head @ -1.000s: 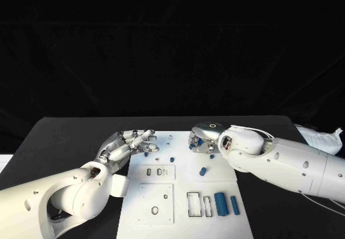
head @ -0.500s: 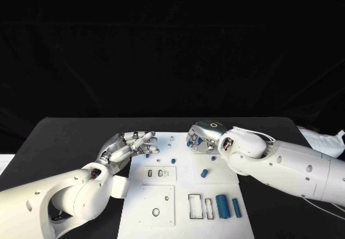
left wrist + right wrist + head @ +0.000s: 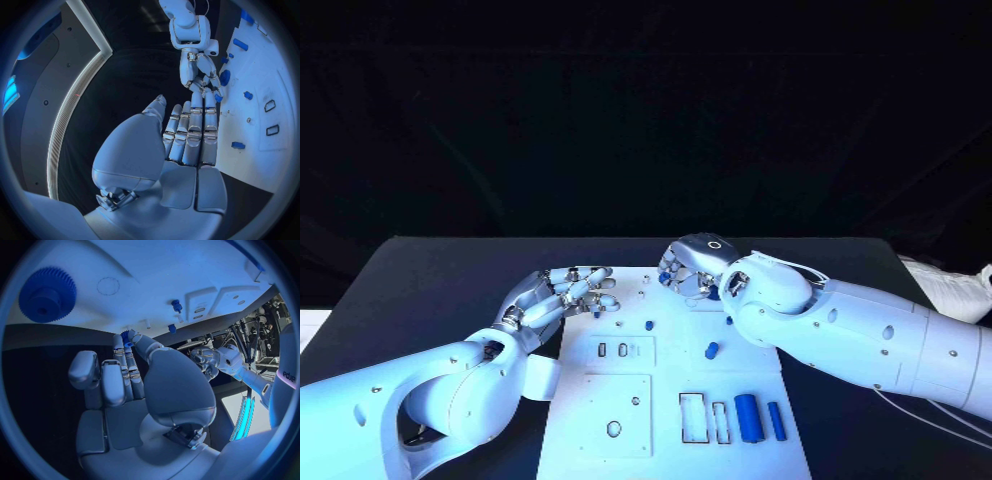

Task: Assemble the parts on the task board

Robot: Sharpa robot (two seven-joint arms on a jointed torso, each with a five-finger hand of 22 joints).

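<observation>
Right hand (image 3: 692, 268) has shifted left and farther along the board's far edge | pinches a small blue part (image 3: 125, 336) at its fingertips, likely for seating | left hand (image 3: 567, 292) released, fingers apart, at white board's (image 3: 675, 375) left edge | gear (image 3: 47, 294) lies on board nearby.

Black table (image 3: 430, 280), black backdrop (image 3: 646, 120) behind, bluish light overall

Both hands flank the task board's (image 3: 668, 400) far end.
</observation>
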